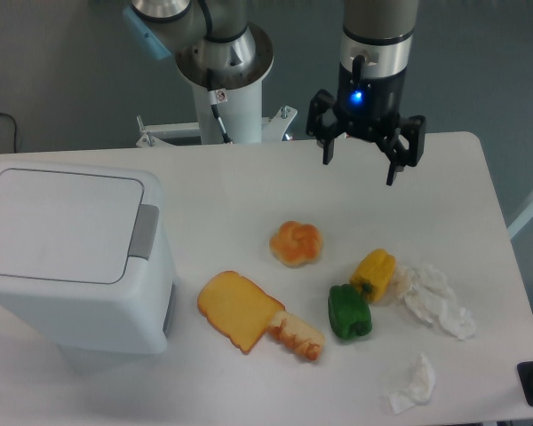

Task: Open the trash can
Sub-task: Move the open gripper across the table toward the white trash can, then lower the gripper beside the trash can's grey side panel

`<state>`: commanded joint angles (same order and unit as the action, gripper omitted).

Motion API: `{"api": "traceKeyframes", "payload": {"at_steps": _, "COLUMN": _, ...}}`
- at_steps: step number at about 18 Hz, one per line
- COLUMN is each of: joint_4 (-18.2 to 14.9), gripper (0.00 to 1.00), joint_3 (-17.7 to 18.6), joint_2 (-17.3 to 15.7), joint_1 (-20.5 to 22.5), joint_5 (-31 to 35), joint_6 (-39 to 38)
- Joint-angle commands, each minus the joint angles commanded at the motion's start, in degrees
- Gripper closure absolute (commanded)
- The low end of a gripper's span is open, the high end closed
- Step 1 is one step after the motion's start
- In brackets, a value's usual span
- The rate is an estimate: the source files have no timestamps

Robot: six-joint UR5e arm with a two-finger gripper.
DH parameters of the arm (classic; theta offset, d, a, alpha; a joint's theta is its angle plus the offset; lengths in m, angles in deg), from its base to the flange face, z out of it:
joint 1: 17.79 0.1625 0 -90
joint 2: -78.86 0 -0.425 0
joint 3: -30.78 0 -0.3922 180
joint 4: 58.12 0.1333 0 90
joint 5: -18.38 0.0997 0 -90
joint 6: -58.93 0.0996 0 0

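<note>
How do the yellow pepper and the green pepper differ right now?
The yellow pepper lies farther back and touches the crumpled tissue; the green pepper lies nearer the camera, clear of it. The green pepper looks slightly bigger. Both rest on the table, touching each other, far from the trash can.
</note>
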<state>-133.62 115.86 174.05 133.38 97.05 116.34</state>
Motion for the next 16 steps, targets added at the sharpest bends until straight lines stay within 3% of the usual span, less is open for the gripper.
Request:
{"api": "traceKeyframes", "payload": {"at_steps": 12, "joint_4": 4.65, "gripper": 0.0, "joint_3": -1.23, "joint_2": 1.23, "joint_1": -6.15, "joint_5": -4.23, "joint_6": -19.6}}
{"api": "traceKeyframes", "payload": {"at_steps": 16, "joint_4": 7.37, "gripper": 0.0, "joint_3": -1.94, "joint_2": 2.28, "joint_1": -7.55, "joint_5": -6.86, "joint_6": -30.13}}
